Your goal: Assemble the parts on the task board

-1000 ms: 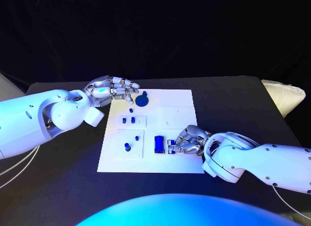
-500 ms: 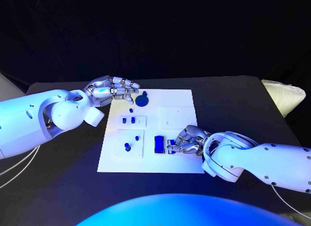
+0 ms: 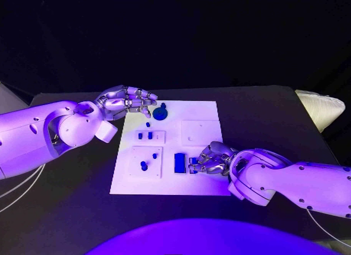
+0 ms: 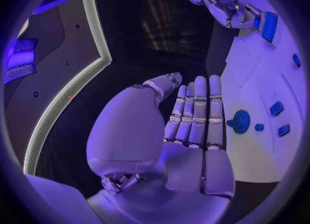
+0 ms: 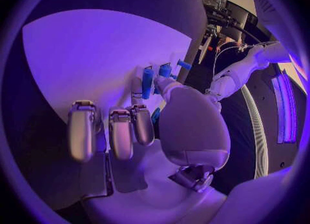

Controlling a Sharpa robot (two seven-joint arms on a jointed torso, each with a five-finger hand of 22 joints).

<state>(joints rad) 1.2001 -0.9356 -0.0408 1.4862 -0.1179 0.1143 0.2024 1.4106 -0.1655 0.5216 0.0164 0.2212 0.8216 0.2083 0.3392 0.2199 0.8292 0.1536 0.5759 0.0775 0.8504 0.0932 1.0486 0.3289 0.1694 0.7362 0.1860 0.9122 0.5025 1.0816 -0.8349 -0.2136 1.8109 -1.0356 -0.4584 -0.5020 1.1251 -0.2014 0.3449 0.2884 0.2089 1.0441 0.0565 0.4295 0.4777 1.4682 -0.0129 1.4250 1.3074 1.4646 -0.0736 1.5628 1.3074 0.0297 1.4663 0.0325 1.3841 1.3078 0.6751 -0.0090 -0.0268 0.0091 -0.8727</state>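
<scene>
While curled, right robot hand (image 3: pixel 210 159) low.

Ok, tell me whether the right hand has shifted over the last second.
No. The right hand has stayed beside the tall blue part on the task board, which stays put.

Your left hand (image 3: pixel 128 102) just left of centre, fingers (image 4: pixel 197 111) straight and together, holding nothing, your right hand (image 3: pixel 211 158) near centre, fingers (image 5: pixel 121 132) curled down, grasp unclear
</scene>
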